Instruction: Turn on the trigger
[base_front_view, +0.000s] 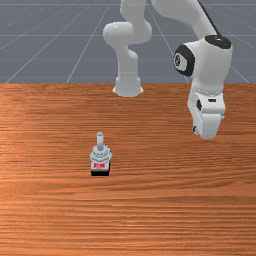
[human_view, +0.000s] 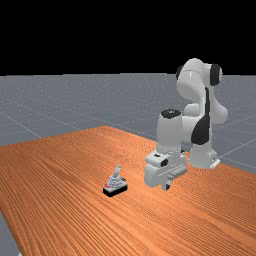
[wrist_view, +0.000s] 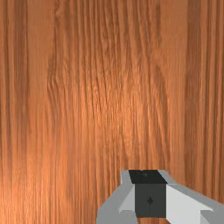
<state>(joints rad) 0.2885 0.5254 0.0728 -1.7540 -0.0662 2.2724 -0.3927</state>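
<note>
Clenched, the hand (human_view: 166, 186) hangs above the streaky orange-brown desk (human_view: 55, 170). Well apart toward the front view's left stands the joystick (base_front_view: 100, 154). Grey, pale-lined floor (base_front_view: 45, 55) spreads beyond the hand.

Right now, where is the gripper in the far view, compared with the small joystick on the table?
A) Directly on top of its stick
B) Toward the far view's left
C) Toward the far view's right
C: the gripper hangs toward the far view's right of the joystick.
</note>
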